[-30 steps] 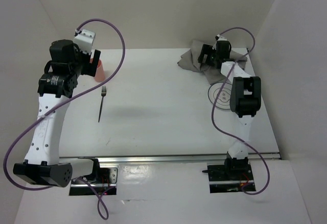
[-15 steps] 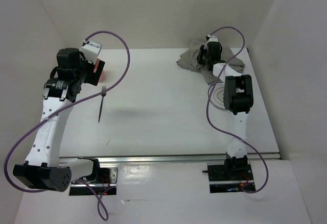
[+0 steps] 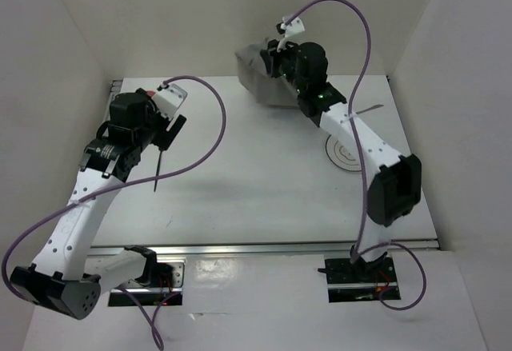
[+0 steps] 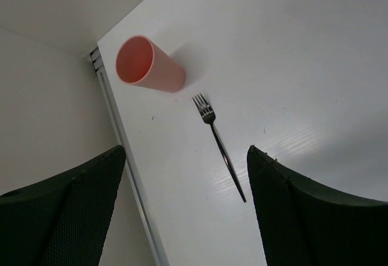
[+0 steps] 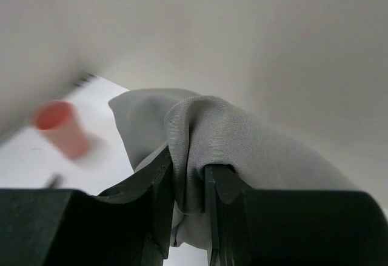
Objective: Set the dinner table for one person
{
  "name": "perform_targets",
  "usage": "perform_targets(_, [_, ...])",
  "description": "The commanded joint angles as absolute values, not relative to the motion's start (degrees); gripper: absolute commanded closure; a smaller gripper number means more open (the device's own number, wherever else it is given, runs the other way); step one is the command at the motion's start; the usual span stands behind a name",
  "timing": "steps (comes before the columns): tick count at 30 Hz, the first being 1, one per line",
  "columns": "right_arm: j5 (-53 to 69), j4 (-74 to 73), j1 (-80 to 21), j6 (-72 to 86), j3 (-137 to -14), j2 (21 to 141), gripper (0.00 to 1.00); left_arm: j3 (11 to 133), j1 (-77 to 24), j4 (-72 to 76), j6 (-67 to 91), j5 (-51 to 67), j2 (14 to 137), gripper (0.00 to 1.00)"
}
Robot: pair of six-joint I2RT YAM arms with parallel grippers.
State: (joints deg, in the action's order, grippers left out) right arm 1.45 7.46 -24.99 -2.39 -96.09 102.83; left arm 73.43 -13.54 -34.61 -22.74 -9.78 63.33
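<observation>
Well below the parted left fingers (image 4: 66, 214), the white dinner table (image 4: 303, 60).

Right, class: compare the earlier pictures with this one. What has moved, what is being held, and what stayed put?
The right pincer, shut on the cloth, has lifted it and carried it left, away from the plate. The left pincer, open and empty, has swung from above the cup to over the fork. Cup, fork and plate appear to lie where they were.
</observation>
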Motion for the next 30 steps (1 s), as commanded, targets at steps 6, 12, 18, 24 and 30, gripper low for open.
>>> perform_targets(6, [-0.8, 10.1, -36.2, 4.6, -90.7, 83.7, 1.0, 74.4, -14.9, -33.6, -22.3, -10.5, 57.7, 0.1])
perform_targets(12, [-1.7, -0.3, -37.4, 16.6, -84.0, 80.0, 1.0, 75.6, -14.9, -35.5, -21.2, -10.5, 56.6, 0.1])
perform_targets(18, [-6.8, -7.4, -36.3, 22.2, -83.8, 86.6, 0.1, 77.5, -14.9, -37.4, -22.4, -8.6, 57.2, 0.1])
perform_targets(24, [14.5, -18.3, -18.5, 27.4, -92.2, 100.6, 0.01, 77.5, -14.9, -41.4, -22.9, -6.6, 63.6, 0.14])
perform_targets(30, [9.5, -22.1, -20.3, 17.0, -87.5, 95.0, 0.01, 75.6, -16.7, -48.4, -24.2, -0.5, 67.4, 0.17])
